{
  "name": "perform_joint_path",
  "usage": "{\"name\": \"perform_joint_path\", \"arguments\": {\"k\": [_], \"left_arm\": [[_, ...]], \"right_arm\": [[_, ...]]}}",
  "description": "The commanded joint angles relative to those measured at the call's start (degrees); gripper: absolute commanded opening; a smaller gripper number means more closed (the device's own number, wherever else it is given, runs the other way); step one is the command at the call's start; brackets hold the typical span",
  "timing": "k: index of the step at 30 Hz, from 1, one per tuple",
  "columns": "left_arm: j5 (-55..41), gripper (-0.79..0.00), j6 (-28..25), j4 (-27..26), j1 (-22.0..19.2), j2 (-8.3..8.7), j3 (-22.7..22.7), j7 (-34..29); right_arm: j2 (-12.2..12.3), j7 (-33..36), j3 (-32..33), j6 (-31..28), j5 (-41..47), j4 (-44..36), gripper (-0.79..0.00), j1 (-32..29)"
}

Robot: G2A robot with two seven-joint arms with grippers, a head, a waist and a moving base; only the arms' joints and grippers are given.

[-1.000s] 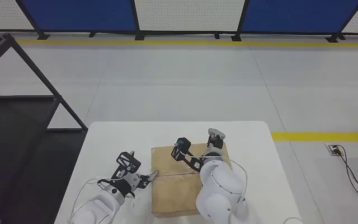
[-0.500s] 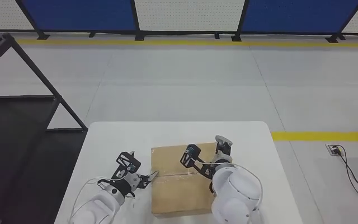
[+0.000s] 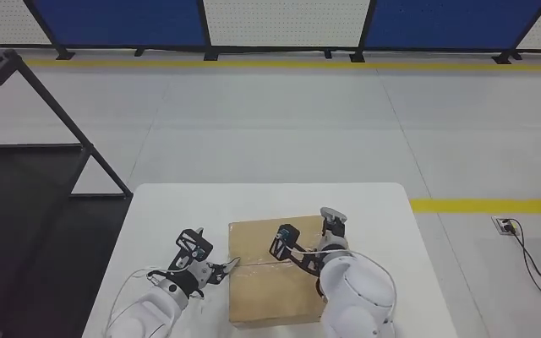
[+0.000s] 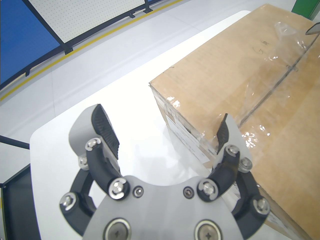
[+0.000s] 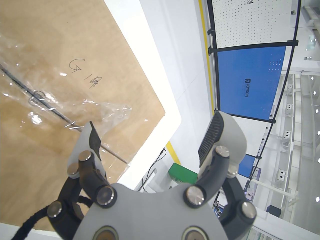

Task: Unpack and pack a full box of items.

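Top view shows me the taped cardboard box [image 3: 269, 275] closed on the white table [image 3: 169, 211]. My left gripper [image 4: 162, 113] is spread wide at the box's left side, and my right gripper [image 5: 153, 118] is spread too, over the box top.

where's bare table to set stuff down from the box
Bare table: the strip between the box and the far edge, the far left corner, and the strip right of the box. Crowded: the box's left edge, where the open left gripper sits, and the box's far right part, under the open right gripper.
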Motion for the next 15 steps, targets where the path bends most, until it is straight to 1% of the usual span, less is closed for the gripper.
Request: {"name": "perform_joint_path", "arguments": {"k": [1, 7, 14, 15], "left_arm": [[0.0, 0.0, 0.0, 0.0, 0.0, 0.0, 0.0, 0.0], [0.0, 0.0, 0.0, 0.0, 0.0, 0.0, 0.0, 0.0], [0.0, 0.0, 0.0, 0.0, 0.0, 0.0, 0.0, 0.0], [0.0, 0.0, 0.0, 0.0, 0.0, 0.0, 0.0, 0.0]], "right_arm": [[0.1, -0.3, 0.0, -0.3, -0.4, -0.7, 0.0, -0.7], [-0.1, -0.1, -0.5, -0.1, 0.1, -0.4, 0.0, -1.1], [-0.6, 0.3, -1.3, 5.1, 0.1, 1.9, 0.0, 0.2], [-0.7, 0.3, -1.4, 5.6, -0.2, 2.2, -0.037, 0.3]]}}
